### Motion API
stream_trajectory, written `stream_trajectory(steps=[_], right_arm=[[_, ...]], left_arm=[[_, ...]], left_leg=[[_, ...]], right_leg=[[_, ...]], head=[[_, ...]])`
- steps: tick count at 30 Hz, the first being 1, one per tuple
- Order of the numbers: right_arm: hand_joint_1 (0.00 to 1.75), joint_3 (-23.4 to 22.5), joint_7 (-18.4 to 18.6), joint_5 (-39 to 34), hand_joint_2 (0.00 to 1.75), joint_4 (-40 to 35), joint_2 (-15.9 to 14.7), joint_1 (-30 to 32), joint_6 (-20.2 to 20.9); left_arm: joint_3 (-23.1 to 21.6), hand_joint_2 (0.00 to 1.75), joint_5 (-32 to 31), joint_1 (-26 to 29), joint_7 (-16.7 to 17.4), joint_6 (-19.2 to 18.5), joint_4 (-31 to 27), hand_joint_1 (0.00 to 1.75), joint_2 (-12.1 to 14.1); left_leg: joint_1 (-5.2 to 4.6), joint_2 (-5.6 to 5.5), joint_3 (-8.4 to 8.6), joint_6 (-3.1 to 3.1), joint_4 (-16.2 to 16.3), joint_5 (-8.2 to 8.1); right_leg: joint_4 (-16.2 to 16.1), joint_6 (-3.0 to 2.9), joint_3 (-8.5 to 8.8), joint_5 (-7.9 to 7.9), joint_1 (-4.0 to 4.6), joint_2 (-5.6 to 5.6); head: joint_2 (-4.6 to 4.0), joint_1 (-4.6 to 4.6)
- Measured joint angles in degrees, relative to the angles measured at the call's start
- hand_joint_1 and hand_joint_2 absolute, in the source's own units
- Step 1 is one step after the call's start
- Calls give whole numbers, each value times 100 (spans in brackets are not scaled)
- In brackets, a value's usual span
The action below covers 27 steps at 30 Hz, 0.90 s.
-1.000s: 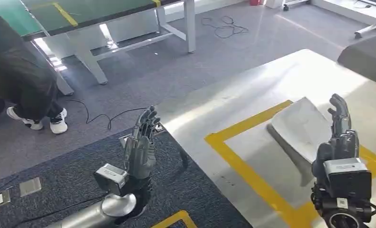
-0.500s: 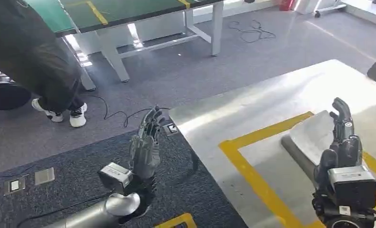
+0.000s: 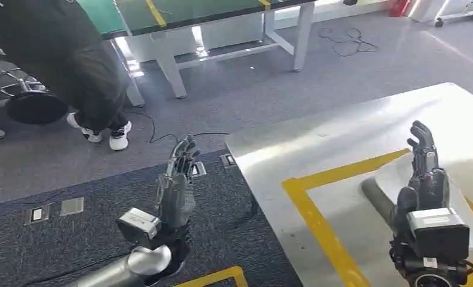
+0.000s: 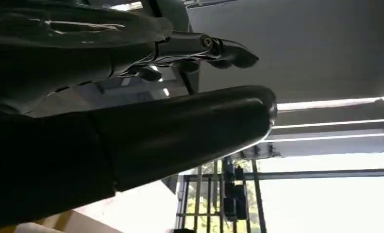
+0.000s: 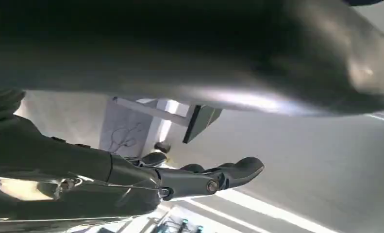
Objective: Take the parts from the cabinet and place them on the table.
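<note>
Both hands are raised with fingers straight and apart, and neither holds anything. The left hand (image 3: 177,188) stands over dark carpet, well off to the side of the desk (image 3: 341,137), a pale shiny surface marked with a yellow tape border (image 3: 308,203). The right hand (image 3: 425,173) stands over the desk, inside that border. Just beyond and under the right hand lies the part (image 3: 395,179), a pale bent sheet with a dark rolled edge toward the left hand; it rests on the desk within the tape, and the hand hides some of it, so I cannot tell whether fingers and sheet touch or are only near (from the head view they look apart).

Judging from this, one part has been set down and the cabinet is nowhere in front of the hands, so the robot would have to turn and walk for more. That is where trouble could come: the right hand is close above the sheet, and a sweep of that arm during a turn could catch the raised edge and push the part over the tape or off the desk. A person (image 3: 72,54) in dark clothes stands well beyond the left hand, near a green-topped bench (image 3: 192,12) and a black stool (image 3: 33,107), with cables (image 3: 162,134) on the floor between; a wide turn toward that side could bring the left arm near them, or a foot onto the cables
</note>
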Motion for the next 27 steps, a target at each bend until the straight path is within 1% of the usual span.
stream_trajectory(steps=[1, 2, 3, 4, 5, 6, 7, 8, 9, 10, 11, 12, 13, 14, 15, 16, 17, 18, 19, 20, 21, 22, 23, 24, 25, 26, 27], right_arm=[[0, 2, 2, 0, 0, 0, 0, 3, 5], [0, 11, 0, 0, 0, 0, 0, 2, 7], [0, 17, 0, 0, 0, 0, 0, -4, 7], [0, 17, 0, 0, 0, -11, -2, -6, 7], [0, 17, 4, -2, 0, -11, -9, -7, 7], [0, 20, -2, 0, 0, -15, -13, -10, 5], [0, 20, 4, -4, 0, -15, -24, -4, 5], [0, 35, 4, -11, 0, -15, -24, 11, 5], [0, 42, 7, -13, 0, -15, -28, 28, 2], [0, 41, 9, -15, 0, -15, -33, 36, 2], [0, 44, 9, -15, 0, -15, -33, 34, 2], [0, 46, 9, -15, 0, -15, -33, 34, 2], [0, 50, 9, -15, 0, -15, -33, 33, 0], [0, 52, 9, -15, 0, -15, -35, 32, 0], [0, 52, 11, -15, 0, -11, -37, 29, 0], [0, 59, 11, -15, 0, -26, -37, 25, -4], [0, 66, 15, -15, 0, -31, -37, 33, -2], [0, 70, 17, -15, 0, -31, -37, 30, -2], [0, 72, 17, -13, 0, -33, -37, 27, -4], [0, 72, 17, -13, 0, -33, -46, 17, -4], [0, 68, 31, -11, 0, -37, -48, 21, -4], [0, 72, 33, -9, 0, -52, -48, 20, -4], [0, 72, 33, -7, 0, -52, -48, 24, -4], [0, 74, 44, -7, 0, -50, -50, 31, -4], [0, 74, 44, -4, 0, -50, -52, 33, -4], [0, 74, 46, -4, 0, -50, -52, 33, -4], [0, 74, 44, -2, 0, -50, -50, 29, -4]], left_arm=[[5, 0, -15, 2, 2, 0, -4, 0, 0], [7, 0, -22, 14, 9, 0, -4, 0, 0], [7, 0, -31, 20, 11, 0, -4, 0, 0], [7, 0, -35, 26, 11, 0, -18, 0, -7], [9, 0, -46, 32, 11, 0, -24, 0, -7], [9, 0, -48, 23, 20, 0, -24, 0, -13], [9, 0, -50, 29, 20, 0, -24, 0, -28], [9, 0, -50, 36, 22, 0, -24, 0, -35], [9, 0, -50, 40, 28, 0, -24, 0, -35], [9, 0, -50, 45, 37, 0, -24, 0, -35], [9, 0, -50, 49, 37, 0, -24, 0, -35], [9, 0, -50, 51, 37, 0, -24, 0, -37], [9, 0, -50, 51, 37, 0, -24, 0, -40], [9, 0, -50, 50, 37, 0, -24, 0, -39], [9, 0, -50, 54, 37, 0, -22, 0, -40], [9, 0, -46, 35, 39, 0, -26, 0, -39], [9, 0, -48, 33, 39, 0, -26, 0, -46], [9, 0, -48, 41, 44, 0, -26, 0, -44], [9, 0, -48, 44, 55, 0, -26, 0, -37], [11, 0, -50, 52, 57, 0, -26, 0, -33], [11, 0, -50, 34, 65, 0, -28, 0, -31], [11, 0, -50, 17, 72, 0, -28, 0, -31], [11, 0, -50, 15, 72, 0, -28, 0, -31], [11, 0, -50, 24, 72, 0, -28, 0, -31], [11, 0, -50, 30, 79, 0, -28, 0, -29], [11, 0, -48, 34, 79, 0, -28, 0, -24], [11, 0, -48, 31, 79, 0, -28, 0, -20]], left_leg=[[-13, -81, -8, 4, -2, 2], [-16, -137, -12, 7, -7, 2], [-14, -213, 1, 28, -48, 18], [94, -280, 71, 65, -148, 65], [85, -326, 109, 66, -191, 73], [101, -363, 126, 90, -194, 80], [112, -435, 133, 96, -193, 77], [114, -506, 134, 96, -192, 76], [117, -581, 134, 99, -190, 74], [125, -665, 143, 95, -188, 71], [135, -745, 157, 84, -185, 64], [147, -813, 172, 74, -179, 57], [164, -901, 196, 42, -159, 36], [179, -966, 210, 5, -132, 11], [183, -1022, 182, -41, -113, -10], [168, -1094, 125, -73, -44, -8], [208, -1131, 92, -120, -80, 40], [219, -1205, 69, -147, -97, 56], [222, -1289, 61, -194, -110, 75], [227, -1079, 49, -207, -71, 31], [180, -711, -36, -234, 128, -95], [189, -555, -261, -260, 559, -320], [193, -503, -519, -274, 1059, -531], [200, -486, -767, -282, 1532, -700], [201, -485, -917, -284, 1798, -750], [200, -485, -929, -275, 1794, -688], [196, -480, -771, -253, 1471, -476]], right_leg=[[-11, 15, 11, -6, -2, -56], [-36, 29, 36, -11, -3, -116], [-66, 56, 72, -17, 3, -177], [-66, 90, 61, -68, 6, -177], [75, 106, 21, -174, -14, 79], [431, 115, -121, -367, -31, 250], [968, 136, -372, -592, -34, 343], [1499, 161, -645, -793, -43, 376], [1866, 181, -850, -883, -48, 377], [1934, 194, -924, -821, -56, 377], [1737, 200, -866, -644, -66, 378], [1410, 209, -736, -424, -82, 384], [781, 226, -458, -59, -111, 428], [277, 247, -231, 199, -147, 546], [65, 270, -122, 84, -180, 877], [-60, 232, -42, 100, -184, 914], [-22, 188, -71, 119, -144, 856], [-16, 164, -69, 120, -128, 808], [-47, 110, -58, 143, -123, 733], [-96, 57, -26, 169, -149, 656], [-120, 28, -7, 171, -133, 592], [-121, -16, -11, 166, -118, 508], [-121, -22, -13, 163, -104, 436], [-121, -40, -17, 151, -89, 346], [-121, -46, -19, 147, -79, 269], [-121, -49, -15, 143, -73, 205], [-121, -52, -7, 132, -63, 120]], head=[[0, -11], [0, -9], [0, -9], [0, -4], [0, 21], [0, 56], [0, 90], [0, 102], [0, 107], [0, 107], [0, 105], [0, 111], [0, 111], [0, 113], [0, 130], [0, 142], [0, 137], [0, 127], [0, 120], [0, 129], [0, 59], [0, 22], [0, 13], [0, 11], [0, 4], [0, -5], [0, -18]])
